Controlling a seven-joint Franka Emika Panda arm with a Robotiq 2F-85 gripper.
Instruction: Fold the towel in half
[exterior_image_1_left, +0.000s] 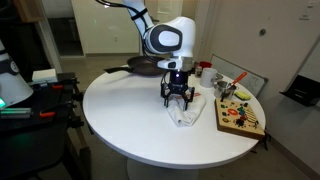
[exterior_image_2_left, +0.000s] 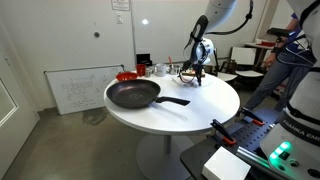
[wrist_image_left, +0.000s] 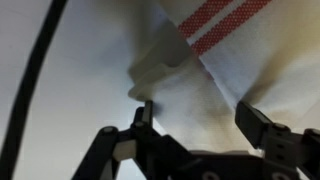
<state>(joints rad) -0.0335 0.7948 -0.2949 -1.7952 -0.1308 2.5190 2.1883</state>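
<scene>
The towel is a small white rumpled cloth with thin red stripes, lying on the round white table. It covers the right part of the wrist view, red stripes at the top. My gripper hangs slightly tilted over the towel, fingertips at the cloth. In the wrist view the gripper is open, its two fingers apart with white cloth between them. In an exterior view the gripper is at the table's far side; the towel is barely visible there.
A dark frying pan sits on the table, also visible behind the arm. A wooden board with colourful pieces lies beside the towel. Cups and small items stand at the table's edge. A black cable crosses the wrist view.
</scene>
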